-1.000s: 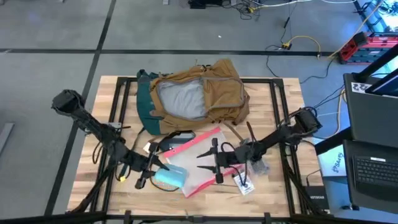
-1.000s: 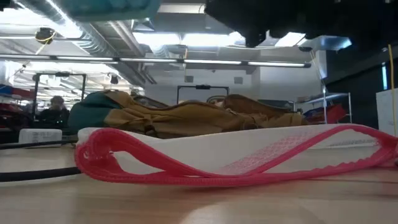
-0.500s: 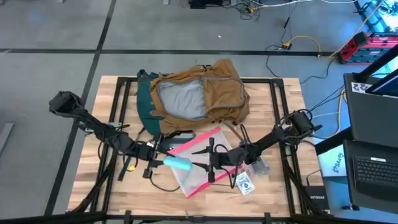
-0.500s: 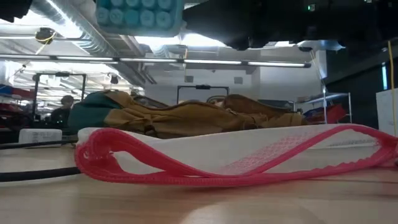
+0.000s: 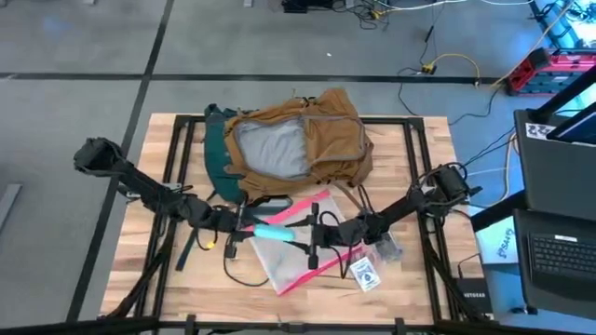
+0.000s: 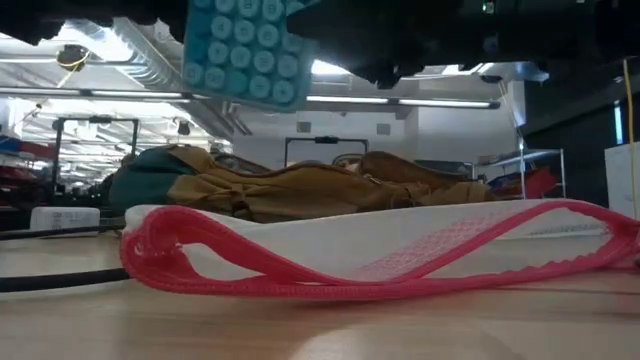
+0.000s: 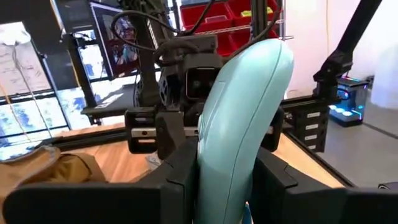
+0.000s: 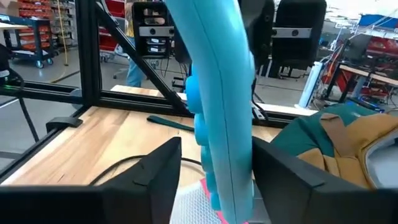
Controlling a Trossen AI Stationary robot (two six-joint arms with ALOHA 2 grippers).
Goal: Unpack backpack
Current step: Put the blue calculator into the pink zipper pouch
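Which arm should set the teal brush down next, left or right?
Left. The left claw is shut on the teal brush, held above the pouch. The right claw is open, its fingers either side of the brush tip, not gripping.

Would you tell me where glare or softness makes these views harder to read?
Low view: bright ceiling lights wash out the top, and the pink-edged pouch up close looks soft. Left wrist view: the teal brush stands in the centre, its near end soft. Right wrist view: the brush blocks the centre. High view: evenly lit, the backpack clear.
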